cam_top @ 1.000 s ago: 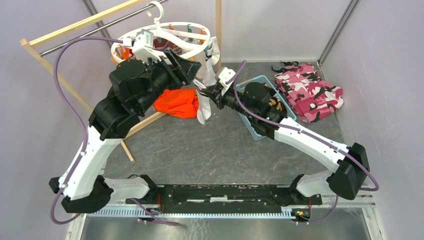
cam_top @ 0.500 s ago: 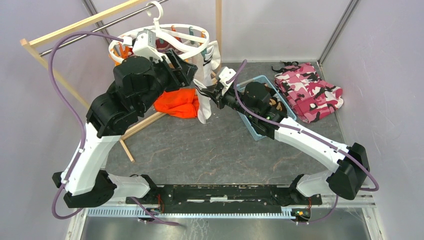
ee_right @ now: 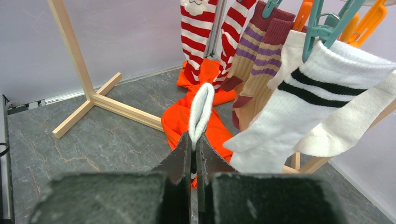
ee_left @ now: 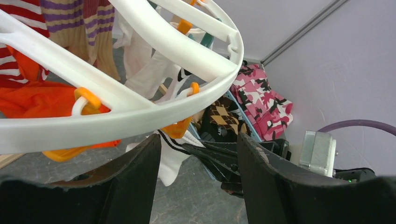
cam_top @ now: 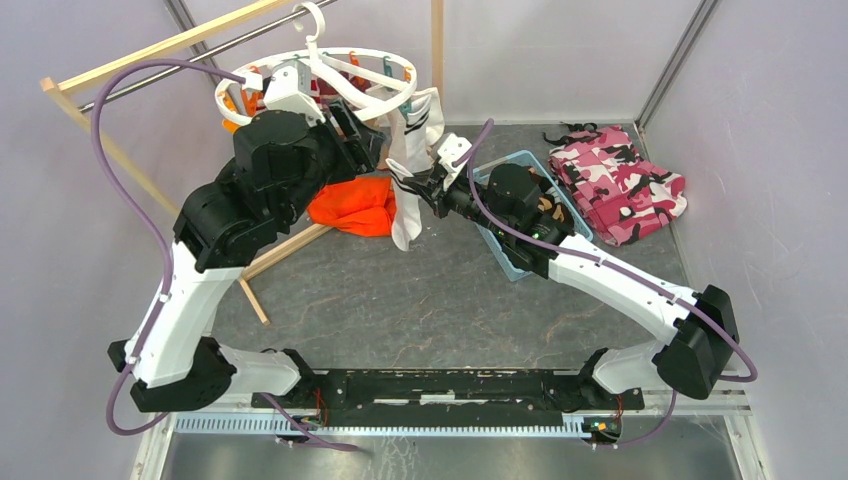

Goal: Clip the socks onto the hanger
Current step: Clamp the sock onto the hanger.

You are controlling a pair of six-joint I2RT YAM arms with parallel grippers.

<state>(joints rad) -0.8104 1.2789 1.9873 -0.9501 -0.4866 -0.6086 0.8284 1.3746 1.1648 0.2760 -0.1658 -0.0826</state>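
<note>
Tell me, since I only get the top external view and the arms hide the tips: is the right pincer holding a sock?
Observer: Yes. The right wrist view shows the right pincer shut on a white sock, a fold of it standing above the tips.
Operator: And the left pincer?
Observer: The left pincer is open with nothing gripped, just under the hanger rim.
Operator: Any clip near it?
Observer: An orange clip hangs from the rim directly ahead; I cannot tell whether it already holds anything.
</note>
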